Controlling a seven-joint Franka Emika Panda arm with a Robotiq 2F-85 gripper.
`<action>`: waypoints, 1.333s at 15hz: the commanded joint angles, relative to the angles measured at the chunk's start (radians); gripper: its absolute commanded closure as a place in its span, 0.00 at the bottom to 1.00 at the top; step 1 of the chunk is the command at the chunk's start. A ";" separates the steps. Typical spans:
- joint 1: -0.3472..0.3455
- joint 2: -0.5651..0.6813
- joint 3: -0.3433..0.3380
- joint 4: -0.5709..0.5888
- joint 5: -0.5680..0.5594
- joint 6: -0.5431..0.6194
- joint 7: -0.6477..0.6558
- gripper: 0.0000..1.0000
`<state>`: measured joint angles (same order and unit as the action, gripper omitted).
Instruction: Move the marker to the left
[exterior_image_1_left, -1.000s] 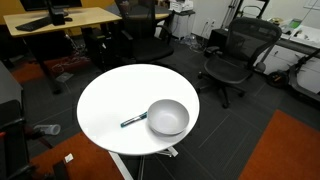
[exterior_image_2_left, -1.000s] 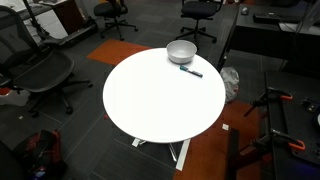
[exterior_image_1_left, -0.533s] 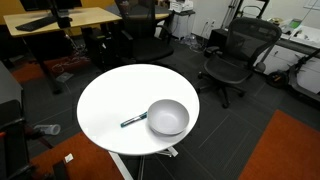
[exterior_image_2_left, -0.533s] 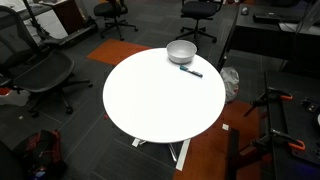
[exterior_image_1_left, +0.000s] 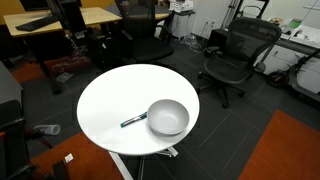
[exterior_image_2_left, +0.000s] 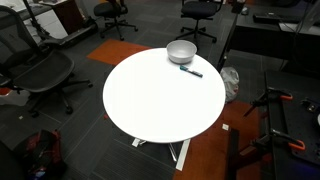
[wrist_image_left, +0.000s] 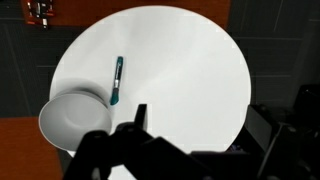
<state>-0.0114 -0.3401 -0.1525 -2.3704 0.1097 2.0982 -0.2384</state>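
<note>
Nothing moved: marker (exterior_image_1_left: 133, 120) just beside bowl (exterior_image_1_left: 168, 117); jaws dark, cut off, opening unreadable.

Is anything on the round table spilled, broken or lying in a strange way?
Nothing stands out. The grey bowl stands upright and looks empty. The marker lies flat close beside it on the white round table. No spill or damage shows in any view.

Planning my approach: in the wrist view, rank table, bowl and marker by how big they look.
Largest to smallest:
1. table, fills most of the frame
2. bowl
3. marker, thin, shorter than the bowl is wide
</note>
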 joint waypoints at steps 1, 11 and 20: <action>-0.030 0.013 0.034 -0.061 -0.041 0.097 0.078 0.00; -0.027 0.128 0.053 -0.199 -0.019 0.422 0.182 0.00; -0.040 0.320 0.048 -0.175 -0.017 0.575 0.226 0.00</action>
<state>-0.0319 -0.0940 -0.1121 -2.5806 0.0918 2.6369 -0.0326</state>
